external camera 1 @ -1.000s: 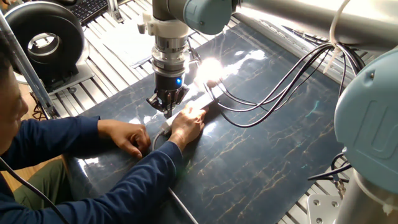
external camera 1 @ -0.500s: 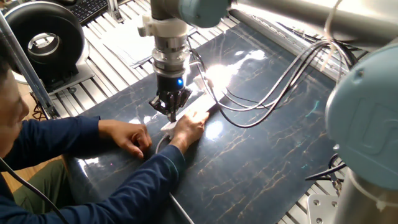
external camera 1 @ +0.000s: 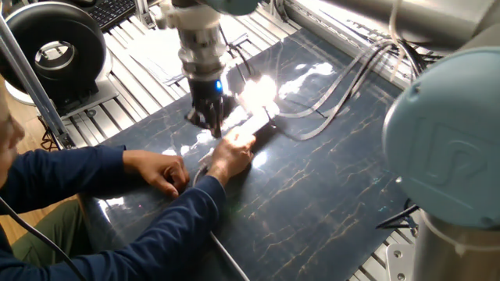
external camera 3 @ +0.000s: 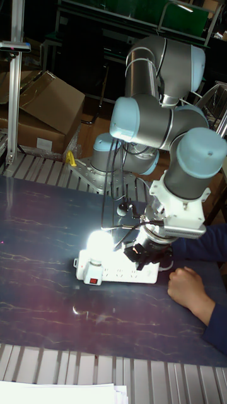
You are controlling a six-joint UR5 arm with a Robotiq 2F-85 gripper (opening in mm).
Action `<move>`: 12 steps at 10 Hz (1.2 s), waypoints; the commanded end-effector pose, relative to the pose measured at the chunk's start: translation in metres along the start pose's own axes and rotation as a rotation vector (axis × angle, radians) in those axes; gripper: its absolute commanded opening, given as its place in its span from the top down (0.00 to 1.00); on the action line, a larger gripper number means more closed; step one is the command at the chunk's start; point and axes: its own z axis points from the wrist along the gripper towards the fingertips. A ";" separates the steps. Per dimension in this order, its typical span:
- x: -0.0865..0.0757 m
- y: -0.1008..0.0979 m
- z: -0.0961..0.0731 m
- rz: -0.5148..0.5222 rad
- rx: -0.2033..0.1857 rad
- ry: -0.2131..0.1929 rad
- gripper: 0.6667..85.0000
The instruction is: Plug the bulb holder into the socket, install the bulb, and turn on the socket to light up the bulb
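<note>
**A:** What do we make of the change? A second ago the gripper [external camera 1: 208, 123] sat slightly lower over the socket [external camera 3: 120, 272]; now the arm has risen a little in the fixed view, blurring its cables.

**B:** And the bulb [external camera 3: 101, 243] glows hard at the switch end of the socket, as it did a second ago. We judge the task essentially finished: holder plugged in, bulb seated, power on. The arm seems to be clearing off.

**A:** Does the gripper have hold of anything?

**B:** No. In the tall fixed view the fingers hang low over the socket's right, cable end, dark and bunched together, closed with nothing between them.

**A:** And the bulb holder?

**B:** Clear despite the glare; we see it sits under the bulb, plugged into the socket's end.

**A:** The person's hand [external camera 1: 231, 154] rests right beside the socket's near end, covering part of it in the fixed view.
</note>
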 end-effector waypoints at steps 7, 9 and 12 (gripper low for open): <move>-0.059 -0.038 -0.076 -0.023 0.063 -0.112 0.99; -0.058 -0.032 -0.075 -0.008 0.038 -0.111 0.99; -0.055 -0.029 -0.074 0.000 0.025 -0.100 0.99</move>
